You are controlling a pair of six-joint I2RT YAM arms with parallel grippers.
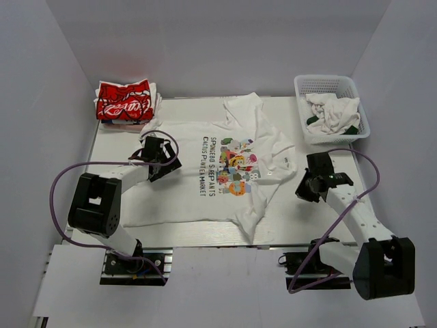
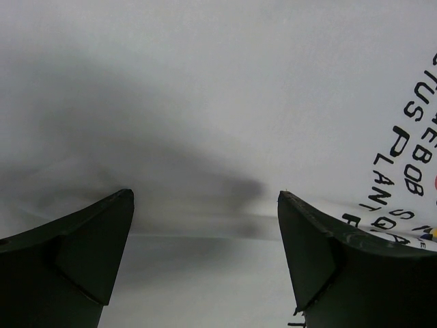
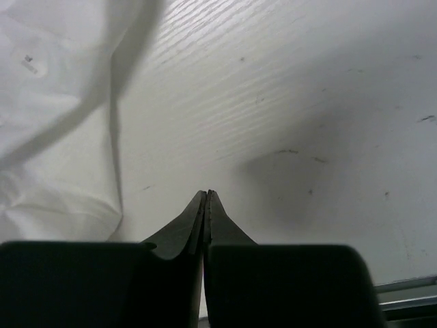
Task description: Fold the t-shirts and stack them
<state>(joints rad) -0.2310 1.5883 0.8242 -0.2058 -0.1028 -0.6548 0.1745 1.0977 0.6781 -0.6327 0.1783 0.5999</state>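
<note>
Here the white t-shirt [image 1: 218,171] is spread on the table [image 1: 300,229]; the left gripper [image 2: 205,198] is held wide open above it, the right gripper [image 3: 207,193] closed empty beside its edge. Cloth, not table, should be pinched.

Your top view looks down from above and behind both arms, far enough back to take in the whole table [image 1: 287,222]. Your left wrist view sits just behind the left pincer [image 2: 205,198], very close over the white t-shirt [image 2: 218,82], whose black lettering lies to the pincer's right and shows from above too. Your right wrist view looks past the right pincer [image 3: 207,195] at near tabletop ahead, with the same shirt's edge to its left.
</note>
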